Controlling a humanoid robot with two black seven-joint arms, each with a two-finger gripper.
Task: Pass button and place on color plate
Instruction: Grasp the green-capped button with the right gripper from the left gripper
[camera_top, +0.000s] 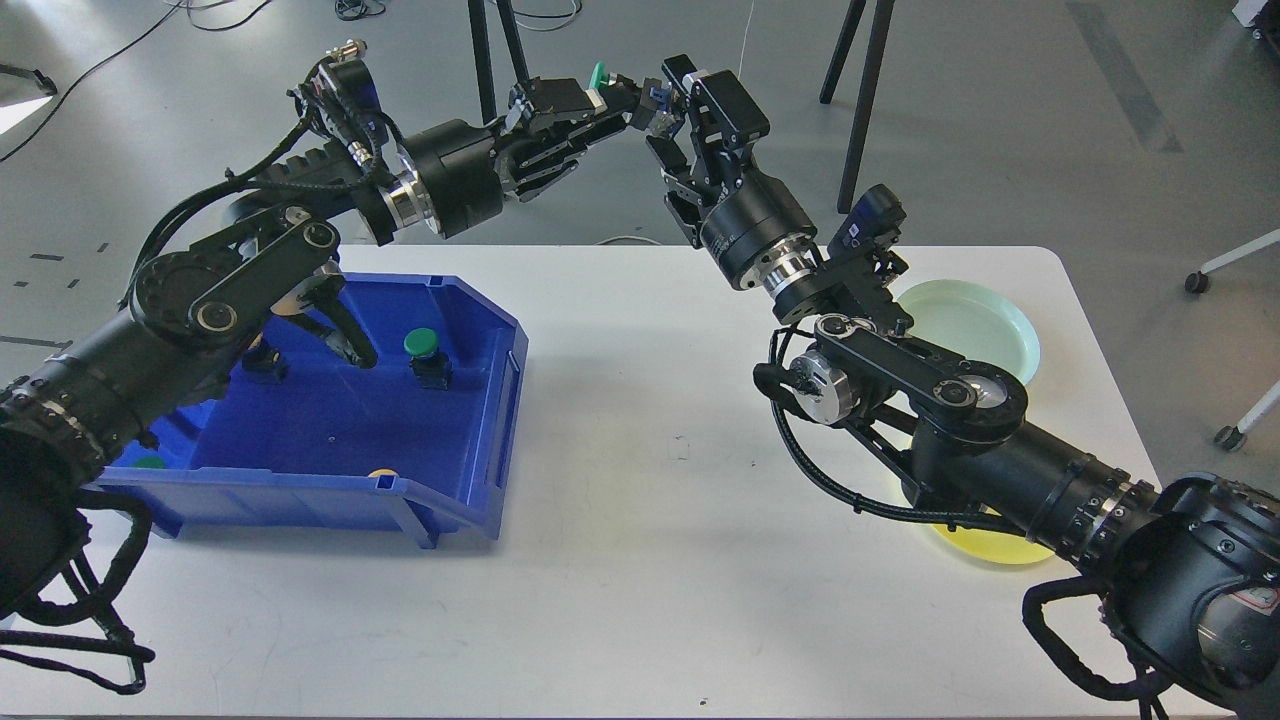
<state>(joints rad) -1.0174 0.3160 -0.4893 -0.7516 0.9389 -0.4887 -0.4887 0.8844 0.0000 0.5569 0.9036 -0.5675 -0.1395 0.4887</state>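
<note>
A: Head view, starting near: yellow plate (990, 545) lying at about four o'clock on the white table (640, 520), half hidden under the right forearm. Pale green plate (985, 325) sitting further back, around two o'clock. Blue bin (470, 400) resting at nine o'clock, holding a spare green-capped button (422, 345).

B: And further out, beyond the table's far edge?

A: Meeting at twelve o'clock, both arms raised. Left gripper (640, 98) pinching the green button (625, 95), fingers pressed onto its body, green cap (598, 74) pointing up and toward eleven o'clock.

B: Long axis?

A: Running roughly nine to three, the grey base end pointing toward three o'clock, straight at the right gripper (690, 110).

B: Right gripper's state?

A: Fingers spread, one above and one below, bracketing the base end. Seemingly just beside it; touching or not, impossible telling from here.

B: Nearer arm for the green plate?

A: Right, clearly. Judging the coming move as closing on that base end, then waiting for the left's release. Risking a slip if releasing early.
</note>
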